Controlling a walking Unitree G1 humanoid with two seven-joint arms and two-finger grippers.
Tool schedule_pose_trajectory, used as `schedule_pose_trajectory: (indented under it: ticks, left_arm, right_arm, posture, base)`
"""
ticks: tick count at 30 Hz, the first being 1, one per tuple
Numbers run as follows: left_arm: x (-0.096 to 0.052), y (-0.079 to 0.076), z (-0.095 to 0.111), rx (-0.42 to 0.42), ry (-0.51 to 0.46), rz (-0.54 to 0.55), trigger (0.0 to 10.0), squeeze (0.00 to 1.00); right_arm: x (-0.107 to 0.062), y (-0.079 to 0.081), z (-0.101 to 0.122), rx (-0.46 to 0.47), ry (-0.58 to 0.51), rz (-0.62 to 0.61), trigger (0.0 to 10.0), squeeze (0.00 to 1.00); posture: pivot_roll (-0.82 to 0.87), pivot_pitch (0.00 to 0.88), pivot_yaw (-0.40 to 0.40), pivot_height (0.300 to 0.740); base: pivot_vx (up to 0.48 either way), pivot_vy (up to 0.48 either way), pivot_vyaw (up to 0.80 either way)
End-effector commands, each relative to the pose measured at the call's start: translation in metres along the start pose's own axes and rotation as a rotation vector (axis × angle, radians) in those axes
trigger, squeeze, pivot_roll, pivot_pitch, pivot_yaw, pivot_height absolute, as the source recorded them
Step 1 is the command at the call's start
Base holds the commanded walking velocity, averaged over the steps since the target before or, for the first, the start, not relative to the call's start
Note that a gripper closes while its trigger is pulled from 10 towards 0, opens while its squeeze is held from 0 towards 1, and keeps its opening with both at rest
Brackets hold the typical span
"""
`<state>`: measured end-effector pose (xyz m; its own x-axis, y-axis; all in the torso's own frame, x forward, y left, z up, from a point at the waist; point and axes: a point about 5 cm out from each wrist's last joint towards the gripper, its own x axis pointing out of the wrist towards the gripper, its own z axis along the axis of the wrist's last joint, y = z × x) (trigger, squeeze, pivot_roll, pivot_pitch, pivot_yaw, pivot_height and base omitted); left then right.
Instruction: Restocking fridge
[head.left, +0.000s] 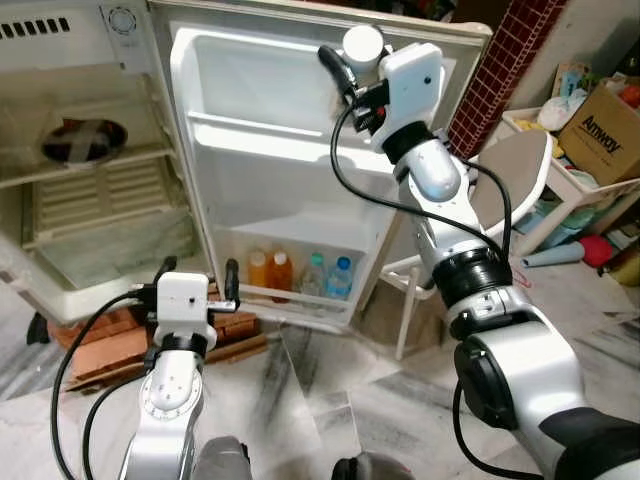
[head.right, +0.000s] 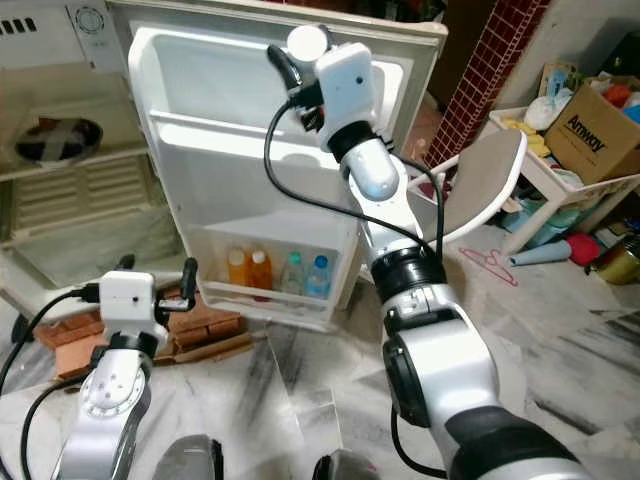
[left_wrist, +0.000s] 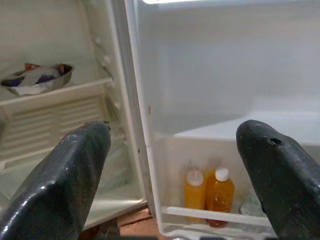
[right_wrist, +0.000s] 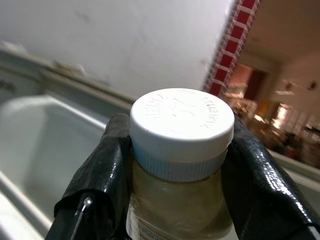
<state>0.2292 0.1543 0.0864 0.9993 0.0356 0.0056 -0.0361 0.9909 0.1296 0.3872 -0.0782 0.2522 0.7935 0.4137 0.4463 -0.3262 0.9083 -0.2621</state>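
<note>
My right gripper (head.left: 352, 62) is raised high in front of the open fridge door (head.left: 300, 180) and is shut on a bottle (right_wrist: 177, 190) of pale yellowish liquid with a white cap (head.left: 362, 44). The bottle sits at the level of the door's top shelf. The bottom door rack (head.left: 300, 292) holds two orange juice bottles (head.left: 270, 271) and two clear water bottles (head.left: 328, 276). My left gripper (head.left: 196, 283) hangs low before the fridge, open, with nothing between its fingers (left_wrist: 65, 175).
The fridge interior (head.left: 90, 190) stands open at left with a steel bowl (head.left: 85, 140) on a shelf. Bricks (head.left: 110, 345) lie under the fridge. A white plastic chair (head.left: 500, 200), a shelf with a cardboard box (head.left: 605, 130) and floor clutter are at right.
</note>
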Motion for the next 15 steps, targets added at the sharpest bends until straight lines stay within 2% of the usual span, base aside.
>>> schedule_pose_trajectory:
  ticks: [1,2,3,5,7,10,15]
  left_arm:
    - [-0.003,0.000,0.001,0.000,0.009,0.006,10.0,0.00]
    - [-0.008,0.002,0.000,0.002,0.020,0.021,10.0,0.00]
    - [-0.008,0.002,0.000,0.002,0.020,0.021,10.0,0.00]
    - [-0.014,0.004,0.000,0.005,0.031,0.035,10.0,0.00]
    - [-0.015,0.004,0.002,0.005,0.032,0.037,10.0,0.00]
    - [-0.015,0.003,0.003,0.005,0.034,0.037,10.0,0.00]
    - [-0.020,0.007,0.003,0.010,0.047,0.053,10.0,0.00]
  right_arm:
    - [0.006,-0.009,0.009,-0.027,-0.039,-0.040,10.0,0.00]
    - [0.008,-0.011,0.006,-0.068,-0.012,-0.060,10.0,0.00]
    - [0.008,-0.011,0.006,-0.068,-0.012,-0.060,10.0,0.00]
    - [0.009,-0.016,-0.006,-0.098,0.089,-0.096,10.0,0.00]
    - [0.006,-0.018,-0.015,-0.081,0.149,-0.118,10.0,0.00]
    - [0.003,-0.019,-0.020,-0.089,0.181,-0.118,10.0,0.00]
    - [-0.002,-0.023,-0.033,-0.048,0.269,-0.151,10.0,0.00]
  posture:
    - [0.20,0.118,-0.110,0.740]
    - [0.21,0.126,-0.115,0.740]
    - [0.21,0.126,-0.115,0.740]
    - [0.22,0.139,-0.121,0.740]
    - [0.22,0.142,-0.122,0.740]
    - [0.22,0.145,-0.123,0.740]
    - [0.22,0.151,-0.134,0.740]
  base:
    - [0.000,0.000,0.00]
    - [0.000,0.000,0.00]
    - [0.000,0.000,0.00]
    - [0.000,0.000,0.00]
    - [0.000,0.000,0.00]
    - [0.000,0.000,0.00]
    - [0.000,0.000,0.00]
